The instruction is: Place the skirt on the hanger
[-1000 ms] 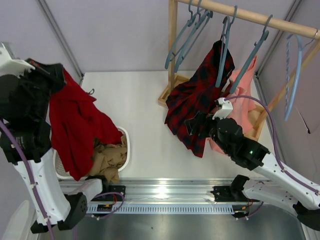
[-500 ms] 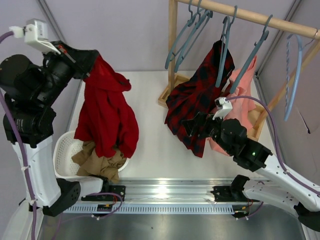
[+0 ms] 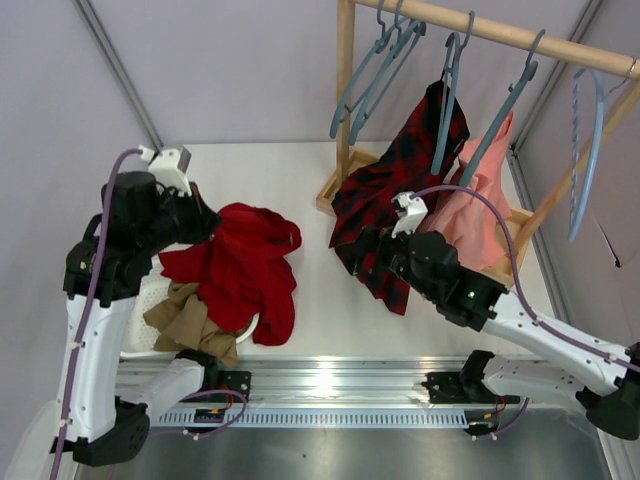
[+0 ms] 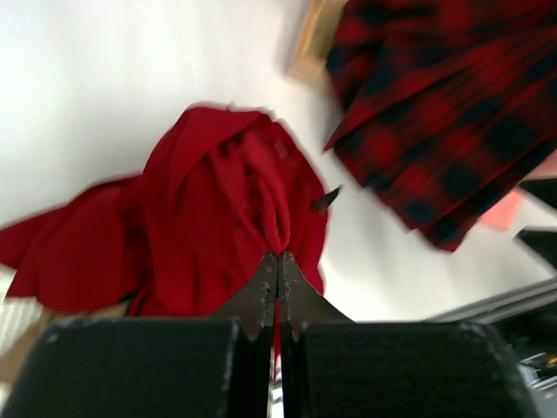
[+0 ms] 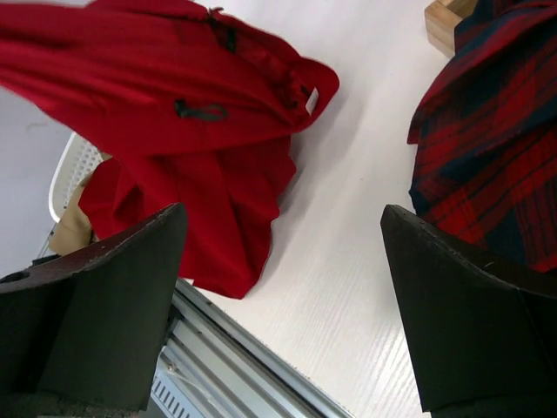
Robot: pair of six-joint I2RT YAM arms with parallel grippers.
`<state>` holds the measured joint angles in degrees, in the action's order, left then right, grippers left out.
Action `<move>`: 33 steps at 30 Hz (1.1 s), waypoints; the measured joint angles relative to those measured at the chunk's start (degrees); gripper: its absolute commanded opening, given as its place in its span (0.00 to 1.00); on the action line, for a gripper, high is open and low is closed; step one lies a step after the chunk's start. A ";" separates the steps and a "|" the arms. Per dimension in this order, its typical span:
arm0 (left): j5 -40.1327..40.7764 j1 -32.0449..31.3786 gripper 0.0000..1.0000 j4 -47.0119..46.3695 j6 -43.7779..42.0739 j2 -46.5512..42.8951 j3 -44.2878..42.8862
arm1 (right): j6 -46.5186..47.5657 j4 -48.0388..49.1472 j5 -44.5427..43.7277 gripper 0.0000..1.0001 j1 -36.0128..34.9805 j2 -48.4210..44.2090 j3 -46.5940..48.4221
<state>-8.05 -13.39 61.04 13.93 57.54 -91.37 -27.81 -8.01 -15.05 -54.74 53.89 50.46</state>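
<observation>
The bright-red skirt (image 3: 245, 268) lies partly spread on the white table, its upper edge lifted. My left gripper (image 3: 203, 222) is shut on a fold of that edge; in the left wrist view the closed tips (image 4: 278, 258) pinch the skirt (image 4: 218, 196). My right gripper (image 3: 363, 254) hangs open in front of the plaid garment, apart from the skirt. In its own view the right gripper (image 5: 283, 213) holds nothing, and the skirt (image 5: 191, 113) lies beyond its left finger (image 5: 104, 305). Several grey-blue hangers hang on the wooden rail; a bare hanger (image 3: 375, 72) hangs at its left end.
A white basket (image 3: 148, 296) holding a tan garment (image 3: 188, 322) sits under the skirt's left side. A red-and-black plaid garment (image 3: 400, 205) and a pink one (image 3: 470, 215) hang on the rack. A paler blue hanger (image 3: 590, 140) hangs far right. A metal rail (image 3: 320, 385) runs along the near edge.
My left arm came down from high on the left and swung rightward, bringing the skirt out over the basket onto the table. My right gripper shifted slightly left.
</observation>
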 measured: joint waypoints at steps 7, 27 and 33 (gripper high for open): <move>3.89 0.00 0.00 3.82 -0.68 -6.16 8.50 | -7.52 7.43 0.13 0.99 0.22 8.26 -1.60; 9.33 0.00 0.00 5.07 -1.18 -11.61 15.32 | -42.42 30.23 7.78 0.92 4.98 31.91 -5.18; 9.40 0.00 0.00 4.63 -2.32 -11.87 15.32 | -51.25 31.98 9.90 0.85 4.26 39.78 -1.16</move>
<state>1.34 -13.39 65.67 11.62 45.67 -76.05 -79.07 23.97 -5.15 -50.48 93.67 49.30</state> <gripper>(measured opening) 0.004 0.852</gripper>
